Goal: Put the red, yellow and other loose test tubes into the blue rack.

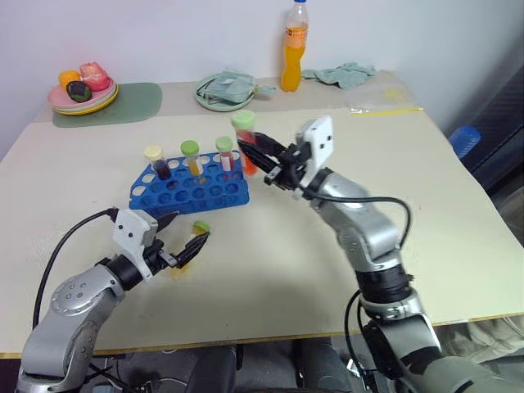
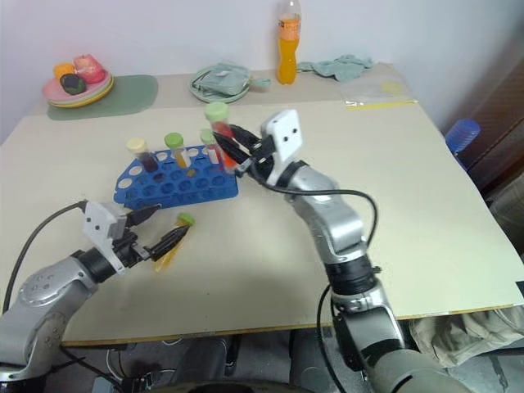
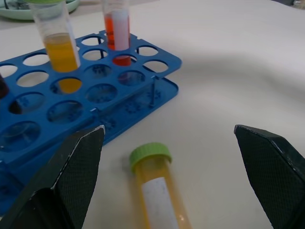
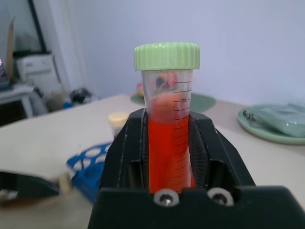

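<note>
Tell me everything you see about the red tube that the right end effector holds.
The red tube is clear plastic with a pale green ribbed screw cap and printed volume marks. Red-orange liquid fills most of it, leaving a gap under the cap. It stands upright, cap up, clamped between the black fingers of the right end effector, raised above the right end of the blue rack, touching nothing else.

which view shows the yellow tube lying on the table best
The left wrist view: the lying yellow tube sits large between the open left end effector fingers, cap and label plain. Both eye views show it small beside the blue rack.
</note>
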Controlling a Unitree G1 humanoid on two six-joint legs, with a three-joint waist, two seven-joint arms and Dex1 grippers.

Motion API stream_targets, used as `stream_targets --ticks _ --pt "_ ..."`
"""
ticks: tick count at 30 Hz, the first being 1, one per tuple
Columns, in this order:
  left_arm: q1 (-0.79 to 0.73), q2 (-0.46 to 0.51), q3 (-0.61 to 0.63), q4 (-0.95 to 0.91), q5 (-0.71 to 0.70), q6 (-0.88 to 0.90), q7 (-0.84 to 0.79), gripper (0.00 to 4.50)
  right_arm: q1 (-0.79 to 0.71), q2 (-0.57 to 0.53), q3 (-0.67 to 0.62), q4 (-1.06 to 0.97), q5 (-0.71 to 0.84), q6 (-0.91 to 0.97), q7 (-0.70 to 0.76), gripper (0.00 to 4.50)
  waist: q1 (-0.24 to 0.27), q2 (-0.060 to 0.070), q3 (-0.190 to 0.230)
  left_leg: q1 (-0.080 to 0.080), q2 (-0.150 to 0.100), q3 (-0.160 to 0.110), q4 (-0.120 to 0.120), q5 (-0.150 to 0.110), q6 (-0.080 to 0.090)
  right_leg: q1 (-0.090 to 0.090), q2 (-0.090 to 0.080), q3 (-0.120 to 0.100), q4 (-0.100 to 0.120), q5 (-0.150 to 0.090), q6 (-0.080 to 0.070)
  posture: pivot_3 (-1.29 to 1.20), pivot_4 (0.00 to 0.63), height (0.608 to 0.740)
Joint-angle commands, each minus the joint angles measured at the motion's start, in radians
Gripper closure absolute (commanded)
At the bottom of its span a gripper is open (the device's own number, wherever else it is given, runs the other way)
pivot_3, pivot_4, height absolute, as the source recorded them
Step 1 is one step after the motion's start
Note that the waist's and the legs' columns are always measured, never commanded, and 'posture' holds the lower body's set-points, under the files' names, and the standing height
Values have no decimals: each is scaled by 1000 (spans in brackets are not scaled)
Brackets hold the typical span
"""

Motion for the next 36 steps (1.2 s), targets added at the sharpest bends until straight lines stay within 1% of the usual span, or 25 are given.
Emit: stream_targets --ticks 1,5,14,21,30,33,35,36 --pt "23 28 81 11 -4 -23 -11 0 -44 77 19 157 -74 -188 -34 3751 -5 0 0 0 0 0 -1 0 -1 0 0 0 0 0 0 0 150 740" --pt "56 38 116 18 -6 -23 -16 0 -54 126 36 308 -136 -324 -42 3751 -13 0 0 0 1 0 -2 1 -1 -2 1 1 1 0 -1 0 150 740" --pt "76 34 125 29 0 -24 -19 0 -89 188 45 476 -185 -425 -42 3751 -25 1 0 0 1 -1 -2 1 -2 -2 2 1 1 0 -1 0 150 740" --pt "71 32 121 30 1 -20 -14 0 -114 217 39 568 -212 -451 -52 3751 -26 1 0 0 1 -1 -3 1 -2 -2 2 1 2 0 -1 0 150 740" --pt "65 25 107 24 4 -18 -7 0 -121 234 35 620 -223 -468 -54 3751 -27 1 0 0 1 -1 -3 1 -2 -3 2 1 2 0 -1 0 150 740" --pt "63 26 107 24 4 -16 -5 0 -114 240 23 606 -182 -441 -8 3751 -27 1 0 0 1 -1 -3 1 -2 -3 2 1 2 0 -1 0 150 740" --pt "65 26 110 20 4 -13 -1 0 -105 237 19 577 -162 -435 21 2776 -27 1 0 0 1 -1 -3 1 -2 -3 2 1 2 0 -1 0 150 740" --pt "66 27 113 16 2 -10 1 0 -101 236 18 558 -156 -441 28 2462 -27 1 0 0 1 -1 -3 1 -2 -3 2 1 2 0 -1 0 150 740"
